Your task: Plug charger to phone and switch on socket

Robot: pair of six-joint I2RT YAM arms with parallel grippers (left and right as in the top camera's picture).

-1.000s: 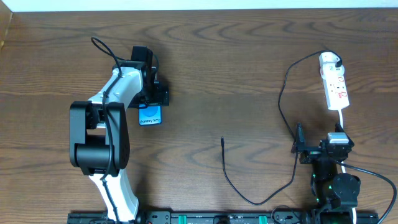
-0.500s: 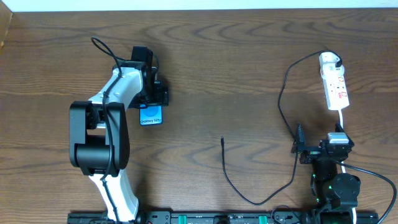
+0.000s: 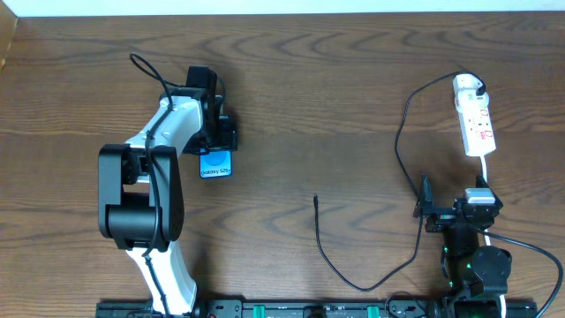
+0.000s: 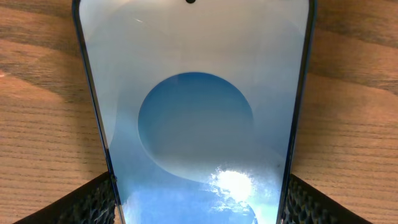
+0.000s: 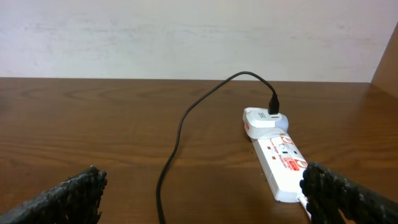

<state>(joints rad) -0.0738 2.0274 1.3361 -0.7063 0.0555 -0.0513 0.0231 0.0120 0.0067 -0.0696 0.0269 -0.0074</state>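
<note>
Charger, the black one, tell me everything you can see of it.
The charger is a thin black cable lying slack on the wooden table. Its white adapter sits in the far end of the socket. The cable curves past the open right gripper and ends in a small free plug tip, well apart from the phone.

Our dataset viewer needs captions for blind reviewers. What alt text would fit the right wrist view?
A white power strip lies on a wooden table, a white adapter plugged into its far end; a thin black cable arcs from it toward the camera. The black fingertips of the right gripper frame the bottom corners, wide apart.
</note>
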